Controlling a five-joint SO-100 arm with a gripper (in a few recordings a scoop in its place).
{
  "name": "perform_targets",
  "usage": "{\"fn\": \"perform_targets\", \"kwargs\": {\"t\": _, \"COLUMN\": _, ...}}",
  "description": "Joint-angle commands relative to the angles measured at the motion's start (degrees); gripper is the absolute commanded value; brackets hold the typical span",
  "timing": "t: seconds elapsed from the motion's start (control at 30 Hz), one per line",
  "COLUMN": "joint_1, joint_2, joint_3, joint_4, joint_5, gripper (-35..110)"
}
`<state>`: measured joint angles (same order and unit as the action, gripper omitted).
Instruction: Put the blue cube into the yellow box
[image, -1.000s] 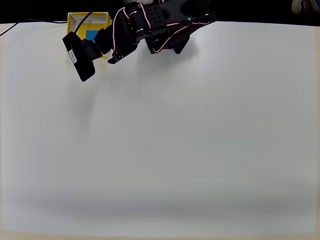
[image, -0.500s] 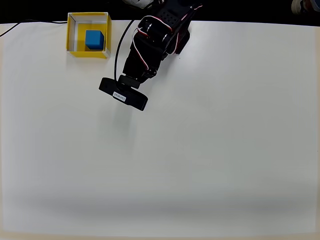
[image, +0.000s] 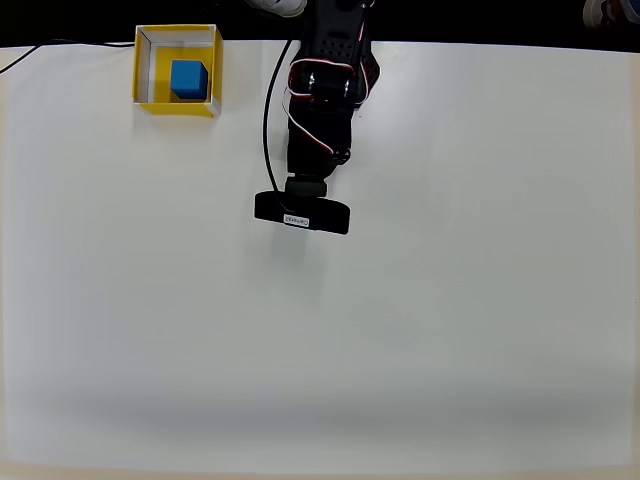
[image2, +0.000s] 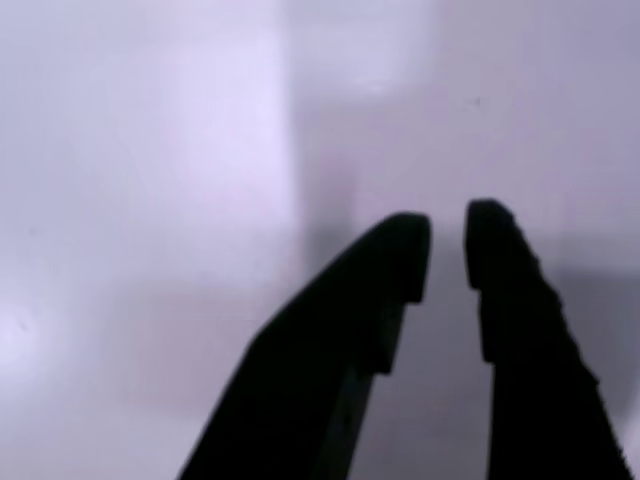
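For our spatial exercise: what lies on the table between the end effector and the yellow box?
Nothing: in the overhead view, bare white table separates the end effector from the yellow box.

The blue cube (image: 188, 78) sits inside the yellow box (image: 144, 68)

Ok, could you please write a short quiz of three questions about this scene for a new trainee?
1. True or false: the blue cube lies inside the yellow box.
2. In the wrist view, what is between the fingers of the end effector? A) the cube B) nothing, only a narrow gap C) a cable
3. In the overhead view, the box sits near which corner of the table?

Key: 1. True. 2. B. 3. The upper left corner.
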<state>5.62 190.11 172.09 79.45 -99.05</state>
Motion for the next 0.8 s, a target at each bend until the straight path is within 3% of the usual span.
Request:
{"fn": "perform_targets", "kwargs": {"t": 0.0, "joint_1": -2.02, "joint_2": 0.97, "joint_3": 0.35, "joint_4": -0.44, "joint_5": 1.05, "gripper": 0}}
{"fn": "perform_targets", "kwargs": {"t": 0.77, "joint_1": -8.0, "joint_2": 1.23, "joint_3": 8.09, "joint_4": -1.49, "joint_5": 4.57, "gripper": 0}}
